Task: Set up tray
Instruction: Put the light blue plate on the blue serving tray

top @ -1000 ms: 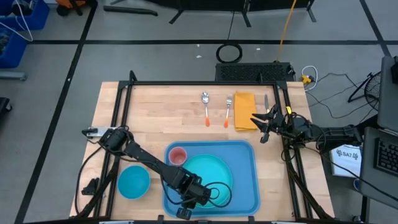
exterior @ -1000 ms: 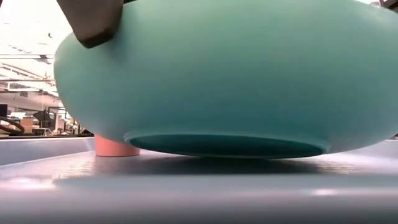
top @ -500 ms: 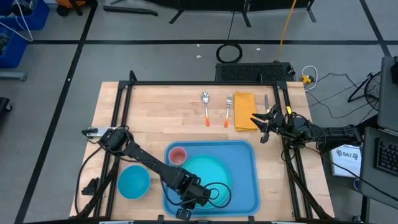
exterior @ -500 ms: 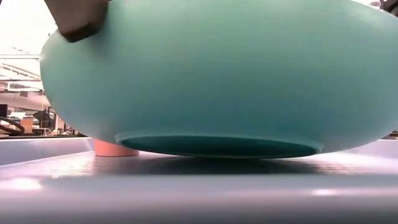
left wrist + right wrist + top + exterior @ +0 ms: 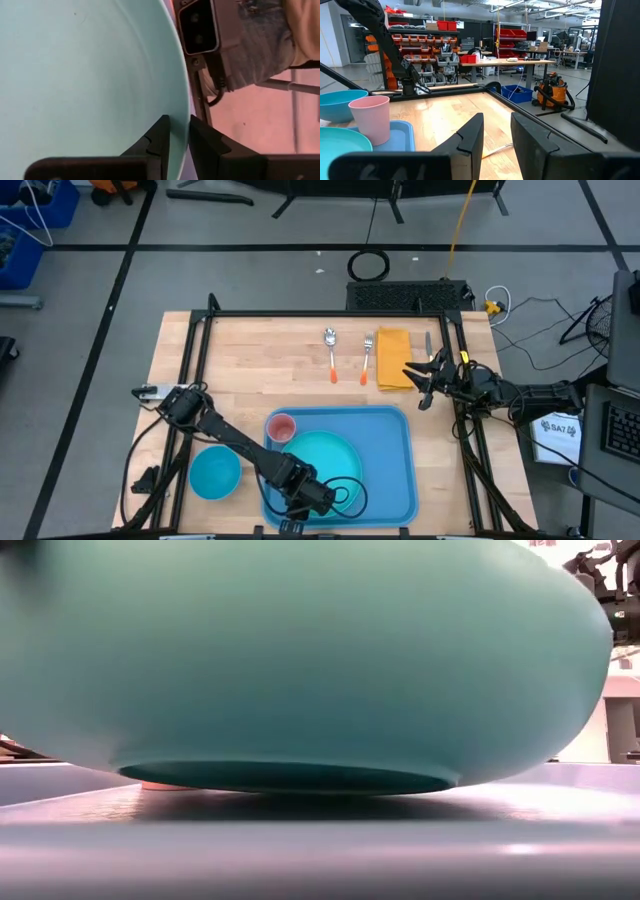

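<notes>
High view: plate (image 5: 325,458) has been dragged toward 9 o'clock across the tray (image 5: 395,480) by the left claw (image 5: 318,502), clamped on its rim; right claw (image 5: 418,378) waits, slightly apart.

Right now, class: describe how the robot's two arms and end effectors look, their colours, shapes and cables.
Both arms are dark, jointed and slim. The left end effector has two black, wedge-shaped fingers; the right end effector has matching black, blocky fingers. Black cables loop beside the left arm and trail from the right arm.
</notes>
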### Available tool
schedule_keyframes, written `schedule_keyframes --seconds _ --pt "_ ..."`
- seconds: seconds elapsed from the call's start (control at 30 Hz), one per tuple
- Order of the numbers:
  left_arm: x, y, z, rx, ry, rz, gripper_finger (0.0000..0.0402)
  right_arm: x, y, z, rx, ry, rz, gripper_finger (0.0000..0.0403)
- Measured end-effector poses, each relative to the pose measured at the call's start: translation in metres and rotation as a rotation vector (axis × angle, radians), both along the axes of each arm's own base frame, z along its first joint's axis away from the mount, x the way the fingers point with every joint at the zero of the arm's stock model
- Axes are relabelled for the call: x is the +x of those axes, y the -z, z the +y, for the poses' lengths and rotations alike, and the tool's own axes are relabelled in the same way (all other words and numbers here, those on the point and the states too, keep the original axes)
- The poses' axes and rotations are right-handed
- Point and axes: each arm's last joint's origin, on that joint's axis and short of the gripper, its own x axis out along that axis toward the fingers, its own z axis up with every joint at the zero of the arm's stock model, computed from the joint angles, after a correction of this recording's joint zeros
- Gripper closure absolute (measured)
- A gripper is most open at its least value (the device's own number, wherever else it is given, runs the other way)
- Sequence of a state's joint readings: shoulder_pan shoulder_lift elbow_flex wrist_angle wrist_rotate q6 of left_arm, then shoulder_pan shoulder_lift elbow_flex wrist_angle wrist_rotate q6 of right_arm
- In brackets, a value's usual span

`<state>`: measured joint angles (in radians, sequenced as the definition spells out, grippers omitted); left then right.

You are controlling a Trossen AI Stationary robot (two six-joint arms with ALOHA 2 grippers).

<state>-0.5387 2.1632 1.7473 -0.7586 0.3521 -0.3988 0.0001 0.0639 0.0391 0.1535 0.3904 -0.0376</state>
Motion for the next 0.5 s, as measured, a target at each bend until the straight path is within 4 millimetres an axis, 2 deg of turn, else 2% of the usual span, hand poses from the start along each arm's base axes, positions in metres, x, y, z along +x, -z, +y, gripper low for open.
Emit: schedule_keyframes --seconds 0.5 --pt "-0.002 0.009 -0.001 -0.074 0.012 0.030 0.0337 0.000 0.000 0.000 0.000 0.000 -0.001 0.0314"
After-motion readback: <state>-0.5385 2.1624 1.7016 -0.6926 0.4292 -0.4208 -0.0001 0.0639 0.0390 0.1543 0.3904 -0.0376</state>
